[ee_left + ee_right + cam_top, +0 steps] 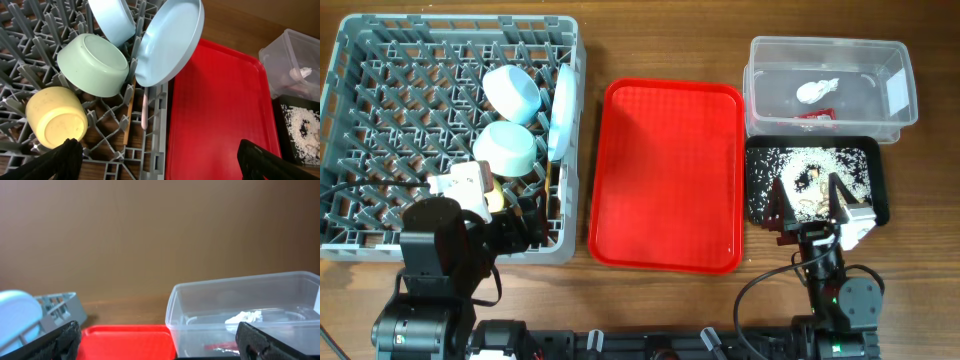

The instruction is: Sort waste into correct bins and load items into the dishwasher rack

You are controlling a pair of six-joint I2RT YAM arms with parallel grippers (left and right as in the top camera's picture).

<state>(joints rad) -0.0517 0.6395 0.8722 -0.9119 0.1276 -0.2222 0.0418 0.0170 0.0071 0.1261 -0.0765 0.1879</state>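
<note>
Overhead: sorting, loading apparently done.
Shows plate (pixel 561 110), green bowl (pixel 508 148) propped between dishwasher rack (pixel 380 100) pegs to drain, tissue (pixel 817 90) in tub (pixel 905 75), grains (pixel 800 158) in black tray (pixel 881 170); left end effector (pixel 160 150), right end effector (pixel 808 205) wide, empty.

Soft, even, fairly bright light falls from above on the tabletop (pixel 660 45), leaving only faint, short shadows beside the dishwasher rack (pixel 450 22) and the red tray (pixel 665 230), which bears a dull pale sheen. The overhead view is sharp. In the left wrist view the plate (pixel 170 45) is crisp, but the fingers (pixel 62 160) of the left end effector (pixel 160 161) are dark and blurred. The right wrist view is hazy and low in contrast, and the clear tub (pixel 245 310) looks soft-edged.
</note>
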